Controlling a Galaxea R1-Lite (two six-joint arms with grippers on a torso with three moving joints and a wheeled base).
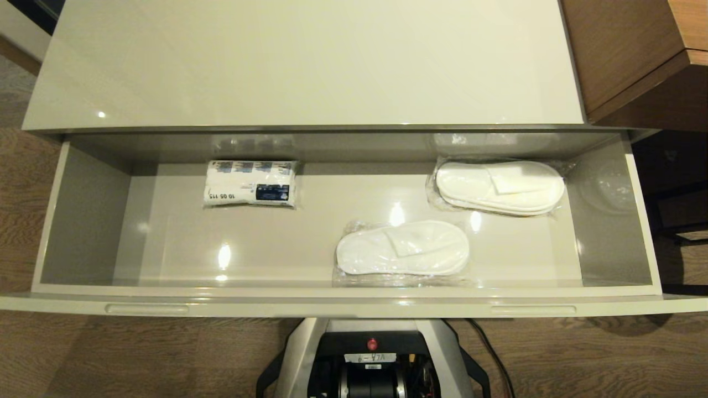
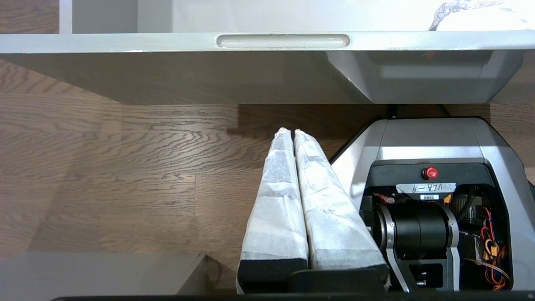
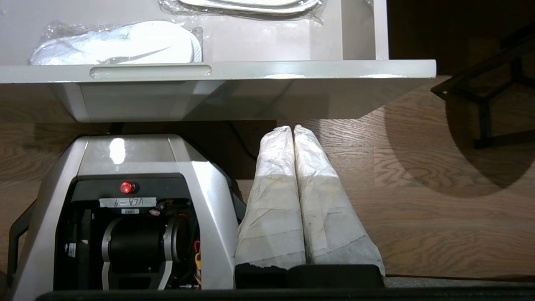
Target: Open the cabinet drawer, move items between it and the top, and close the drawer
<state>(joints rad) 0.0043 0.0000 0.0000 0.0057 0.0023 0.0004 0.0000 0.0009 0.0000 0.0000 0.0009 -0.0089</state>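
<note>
Three items in open drawer (image 1: 83,221): packet (image 1: 250,183) toward back left, slippers (image 1: 402,247) mid-front, second pair (image 1: 499,187) back right; top (image 1: 304,61) bare. Left claw (image 2: 289,132) together, below drawer front. Right claw (image 3: 292,128) likewise. Not moving.

The cabinet drawer (image 1: 354,301) runs past both side edges of the head view. Print on the wrapped packet (image 1: 250,183) at the drawer's back left is mostly too small to read. The top (image 1: 304,61) above the drawer is cut off at its far edge.
</note>
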